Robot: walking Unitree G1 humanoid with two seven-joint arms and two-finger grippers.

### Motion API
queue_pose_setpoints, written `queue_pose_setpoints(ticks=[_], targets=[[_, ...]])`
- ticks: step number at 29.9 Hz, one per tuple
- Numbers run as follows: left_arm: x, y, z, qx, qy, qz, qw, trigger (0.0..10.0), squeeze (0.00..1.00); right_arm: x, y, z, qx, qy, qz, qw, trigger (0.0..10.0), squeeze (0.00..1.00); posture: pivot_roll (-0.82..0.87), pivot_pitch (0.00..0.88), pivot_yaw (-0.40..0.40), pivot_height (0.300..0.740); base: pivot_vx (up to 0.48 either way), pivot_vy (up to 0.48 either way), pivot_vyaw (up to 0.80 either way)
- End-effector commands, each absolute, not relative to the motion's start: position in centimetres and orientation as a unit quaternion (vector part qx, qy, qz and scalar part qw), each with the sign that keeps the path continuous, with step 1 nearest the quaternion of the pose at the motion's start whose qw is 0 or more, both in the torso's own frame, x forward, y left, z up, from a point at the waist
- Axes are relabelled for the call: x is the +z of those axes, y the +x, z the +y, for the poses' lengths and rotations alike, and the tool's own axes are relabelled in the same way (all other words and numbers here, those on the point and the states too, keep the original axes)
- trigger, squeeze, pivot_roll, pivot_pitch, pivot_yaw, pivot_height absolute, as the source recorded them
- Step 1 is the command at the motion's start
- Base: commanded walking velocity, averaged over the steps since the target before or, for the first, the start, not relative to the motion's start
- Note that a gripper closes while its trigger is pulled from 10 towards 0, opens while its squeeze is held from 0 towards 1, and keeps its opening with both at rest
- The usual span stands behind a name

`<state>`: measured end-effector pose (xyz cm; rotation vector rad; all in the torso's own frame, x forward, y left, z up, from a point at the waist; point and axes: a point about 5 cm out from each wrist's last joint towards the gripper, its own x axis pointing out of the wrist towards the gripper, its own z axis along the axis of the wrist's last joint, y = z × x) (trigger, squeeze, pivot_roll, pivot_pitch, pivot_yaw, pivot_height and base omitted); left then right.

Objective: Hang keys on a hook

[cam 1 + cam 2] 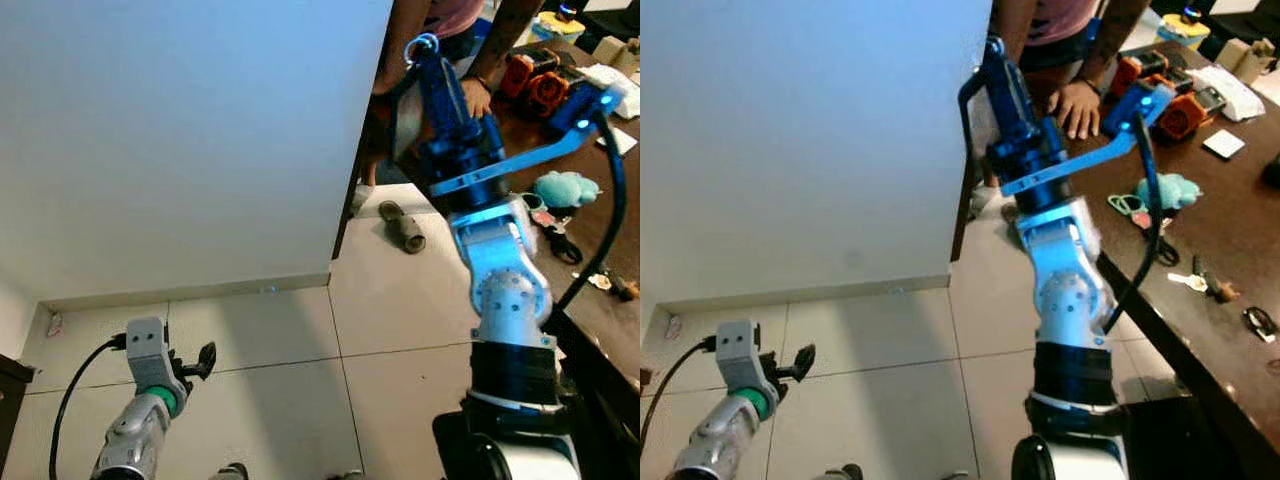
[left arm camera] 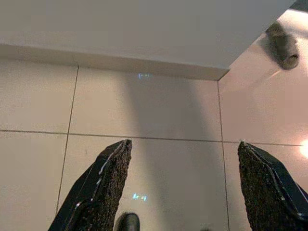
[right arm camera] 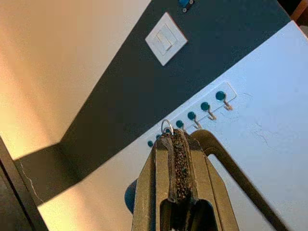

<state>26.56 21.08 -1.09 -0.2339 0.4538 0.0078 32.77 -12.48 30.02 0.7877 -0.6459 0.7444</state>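
My right arm is raised high beside the white wall, and its gripper (image 1: 424, 48) is shut on a key ring (image 3: 167, 126). The small silver ring pokes out past the closed fingertips. Beyond it, a white rack on the wall carries a row of small metal hooks (image 3: 210, 114) under round blue-green studs. The ring is still well short of that row, and it does not touch a hook. The keys below the ring are hidden by the fingers. My left gripper (image 1: 203, 360) hangs low over the tiled floor, open and holding nothing, with its fingertips (image 2: 120, 149) wide apart.
A white light switch (image 3: 166, 38) sits on the wall beyond the rack. A person stands by the dark table (image 1: 1240, 200) with a hand (image 1: 478, 97) on it. The table holds a teal plush toy (image 1: 565, 187), loose keys (image 1: 1196, 279) and orange gear (image 1: 535, 75). A cylindrical object (image 1: 402, 225) lies on the floor.
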Motion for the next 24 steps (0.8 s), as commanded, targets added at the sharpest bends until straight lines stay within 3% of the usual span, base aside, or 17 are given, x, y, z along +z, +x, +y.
queue_pose_setpoints(ticks=[1,9,17,19,24], targets=[[-3.0,24.5,21.4,0.017,-0.113,0.268,0.957,10.0,0.00,30.5,32.4,-12.5,0.357,0.375,-0.311,0.797,10.0,0.00,-0.05,0.098,0.048,0.740,0.326,0.000,0.00],[-5.2,21.9,21.8,0.035,-0.111,0.324,0.939,10.0,0.00,30.8,32.2,-12.4,0.368,0.382,-0.316,0.787,10.0,0.00,-0.05,0.087,0.050,0.740,0.317,0.000,0.00],[-5.6,21.2,21.9,0.039,-0.111,0.337,0.934,10.0,0.00,30.9,32.1,-12.4,0.370,0.382,-0.317,0.785,10.0,0.00,-0.05,0.084,0.051,0.740,0.311,0.000,0.00],[-7.2,18.5,22.3,0.066,-0.124,0.384,0.913,10.0,0.00,31.0,32.0,-12.2,0.382,0.383,-0.316,0.780,10.0,0.00,-0.05,0.081,0.050,0.740,0.311,0.000,0.79],[-7.9,17.4,22.2,0.074,-0.130,0.401,0.904,10.0,0.00,31.0,32.0,-12.1,0.386,0.386,-0.313,0.777,10.0,0.00,-0.05,0.083,0.050,0.740,0.310,0.000,0.79]])
